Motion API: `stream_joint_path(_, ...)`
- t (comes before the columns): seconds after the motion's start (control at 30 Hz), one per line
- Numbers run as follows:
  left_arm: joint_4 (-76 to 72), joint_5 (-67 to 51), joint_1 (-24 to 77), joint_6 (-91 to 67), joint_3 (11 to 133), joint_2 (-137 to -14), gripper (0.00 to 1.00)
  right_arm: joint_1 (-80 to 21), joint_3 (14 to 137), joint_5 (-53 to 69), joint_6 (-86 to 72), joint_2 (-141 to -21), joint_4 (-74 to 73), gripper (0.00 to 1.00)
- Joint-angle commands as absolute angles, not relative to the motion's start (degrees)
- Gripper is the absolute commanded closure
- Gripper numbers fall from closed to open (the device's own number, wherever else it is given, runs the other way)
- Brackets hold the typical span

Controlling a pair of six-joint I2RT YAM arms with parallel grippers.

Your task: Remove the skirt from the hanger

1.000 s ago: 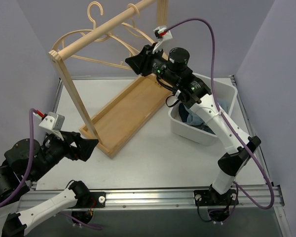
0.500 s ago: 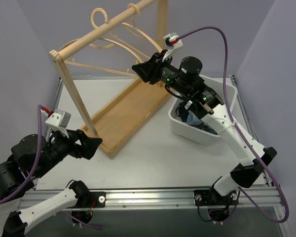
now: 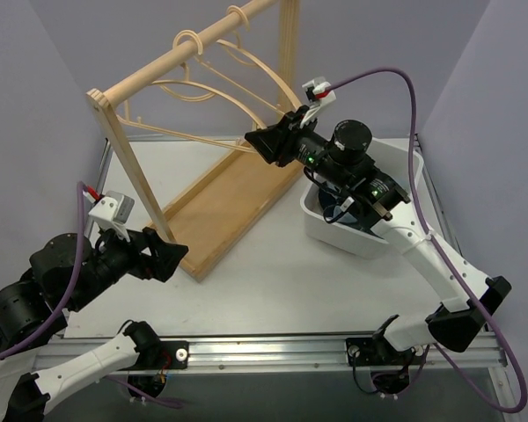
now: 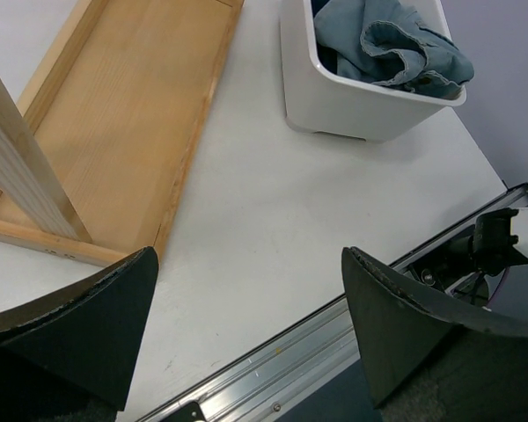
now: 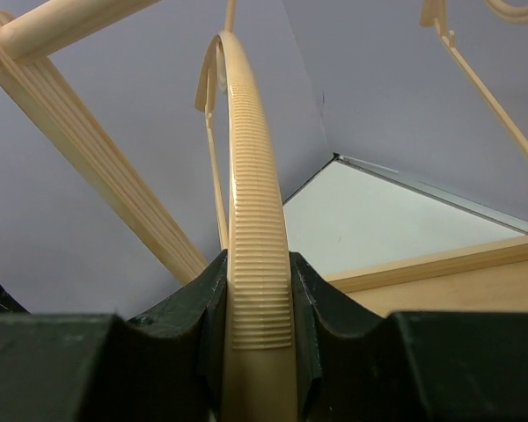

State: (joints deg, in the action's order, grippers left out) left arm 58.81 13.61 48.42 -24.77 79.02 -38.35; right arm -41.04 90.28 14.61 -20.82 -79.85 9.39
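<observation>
Skirt (image 4: 396,48): crumpled blue denim, heaped inside the white bin (image 4: 352,110) on the counter (image 4: 246,229), well apart from the rack and not on any hanger; task apparently still under way. Probable handling of the fabric: soft and limp, moderately heavy for cloth, prone to folding and sagging, not fragile, not slippery; best taken at a raised fold or along the thicker waistband edge, though which edge is waistband cannot be told here. Hanger (image 5: 255,264): pale wood, curved, with a ribbed upper surface; stiff, light, liable to swing on its hook from the rail (image 3: 194,44) of the wooden rack (image 3: 220,207). Right gripper (image 5: 257,299): closed on the ribbed arm of that hanger, dark fingers (image 5: 198,299) pressed against both sides; in the top view, right gripper (image 3: 273,143) raised above the rack's tray base, beside the bin. Ribbing likely to give a sure hold; pinch across the arm's width preferable to a hold near the thin hook. Further hangers (image 3: 202,92) on the same rail. Left gripper (image 4: 246,334): jaws spread wide, holding nothing, hovering over bare counter near the front rail, the rack's corner post just to one side; in the top view, left gripper (image 3: 163,258) close to the near corner of the rack base.
</observation>
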Motion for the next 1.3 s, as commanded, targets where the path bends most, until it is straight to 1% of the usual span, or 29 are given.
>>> stream_joint_path(0.0,54.58,12.31,48.52,-26.28,79.63,-38.85,0.06,-41.57,87.99,15.12,-21.36,-76.47,16.61,1.00)
stream_joint_path(0.23,53.35,10.99,48.52,-27.68,78.40,-39.29,0.06,-41.66,84.90,13.27,-21.09,-75.85,14.24,1.00)
stream_joint_path(0.27,53.18,10.81,48.60,-27.77,78.40,-39.29,0.06,-41.66,84.73,13.27,-21.09,-75.85,13.37,0.94)
stream_joint_path(0.3,52.74,10.46,48.52,-27.77,77.96,-38.94,0.06,-41.66,84.12,13.36,-20.92,-75.68,12.92,0.79)
stream_joint_path(0.33,52.39,9.59,48.52,-27.77,77.61,-38.67,0.06,-41.75,83.59,13.01,-20.74,-75.50,12.57,0.35)
stream_joint_path(0.37,51.77,9.23,48.52,-28.30,77.09,-38.24,0.06,-41.92,82.97,12.14,-20.83,-74.45,11.09,0.14)
stream_joint_path(0.4,51.51,9.05,48.60,-28.74,76.12,-37.28,0.06,-42.62,80.71,11.00,-21.00,-73.57,10.47,0.00)
stream_joint_path(0.53,50.28,9.14,48.52,-31.90,71.92,-33.23,0.06,-44.56,71.65,2.48,-23.29,-67.08,8.35,0.00)
stream_joint_path(0.67,48.96,9.58,48.60,-37.95,66.11,-27.00,0.06,-44.74,64.26,-9.98,-26.10,-58.13,1.42,0.00)
stream_joint_path(0.8,49.65,8.79,48.52,-42.97,60.04,-22.77,0.06,-44.82,57.76,-18.35,-31.37,-51.08,-5.44,0.00)
stream_joint_path(0.9,47.73,5.47,48.52,-47.10,52.84,-18.73,0.06,-44.82,51.78,-17.94,-33.48,-45.02,-6.50,0.00)
stream_joint_path(1.03,47.20,5.27,48.52,-53.77,45.45,-13.81,0.06,-44.91,44.75,-17.49,-39.87,-37.28,-8.95,0.00)
stream_joint_path(1.1,47.46,5.54,48.52,-58.78,41.15,-10.38,0.06,-44.91,38.96,-17.14,-43.66,-31.57,-9.40,0.00)
stream_joint_path(1.17,46.76,4.57,48.52,-62.12,38.42,-6.88,0.06,-44.91,34.48,-14.60,-47.35,-25.01,-7.91,0.00)
stream_joint_path(1.2,46.58,4.31,48.52,-63.27,35.97,-5.55,0.06,-44.83,30.19,-13.89,-48.33,-22.61,-7.21,0.00)
stream_joint_path(1.27,45.71,3.17,48.52,-65.73,33.76,-1.61,0.06,-44.91,25.95,-9.68,-49.22,-15.41,-3.79,0.00)
